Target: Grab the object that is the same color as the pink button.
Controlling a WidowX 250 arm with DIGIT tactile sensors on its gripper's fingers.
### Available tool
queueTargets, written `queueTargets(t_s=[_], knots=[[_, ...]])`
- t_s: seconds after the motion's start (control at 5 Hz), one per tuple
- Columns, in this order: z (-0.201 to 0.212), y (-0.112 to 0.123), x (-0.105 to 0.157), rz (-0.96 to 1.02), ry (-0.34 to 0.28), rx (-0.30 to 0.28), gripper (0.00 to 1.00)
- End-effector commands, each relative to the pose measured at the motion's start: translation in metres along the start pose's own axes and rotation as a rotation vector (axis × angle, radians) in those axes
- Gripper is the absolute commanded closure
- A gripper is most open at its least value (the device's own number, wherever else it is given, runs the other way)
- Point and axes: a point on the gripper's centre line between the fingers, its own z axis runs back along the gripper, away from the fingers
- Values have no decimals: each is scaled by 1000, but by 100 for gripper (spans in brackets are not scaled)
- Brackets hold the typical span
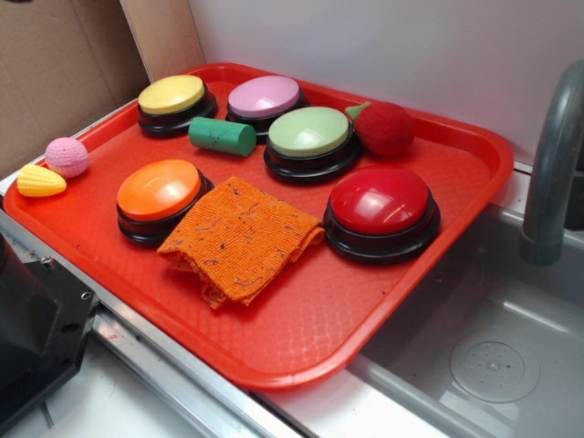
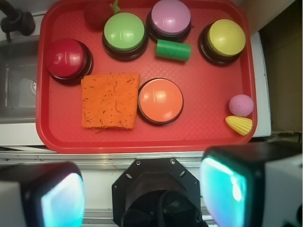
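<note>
The small pink fuzzy ball [image 1: 67, 156] [image 2: 241, 105] lies at the edge of the red tray [image 1: 365, 310] [image 2: 199, 132], touching a yellow corn toy [image 1: 40, 182] [image 2: 239, 125]. The pink button [image 1: 264, 97] [image 2: 171, 16] stands at the tray's far side, between the yellow and green buttons. My gripper [image 2: 142, 194] shows only in the wrist view. It hangs high above the robot base, off the tray's near edge, open with its fingers [image 2: 61, 198] wide apart and nothing between them. The ball lies ahead and to the right of it.
On the tray stand yellow [image 1: 172, 94], green [image 1: 309, 132], orange [image 1: 159, 190] and red [image 1: 380, 201] buttons, with a green cylinder [image 1: 222, 136], a red strawberry toy [image 1: 383, 129] and an orange cloth [image 1: 239, 237]. A sink [image 1: 493, 365] with a grey faucet [image 1: 552, 164] adjoins.
</note>
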Motion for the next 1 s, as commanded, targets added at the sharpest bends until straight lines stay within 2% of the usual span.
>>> queueTargets(t_s=[0.0,0.2,0.4,0.6,0.8], knots=[[0,0,0,0,0,0,0],[-7,20,5,88,-18,13,0],[-21,48,12,187,-12,49,0],[-35,78,16,301,2,59,0],[-64,129,23,500,-45,193,0]])
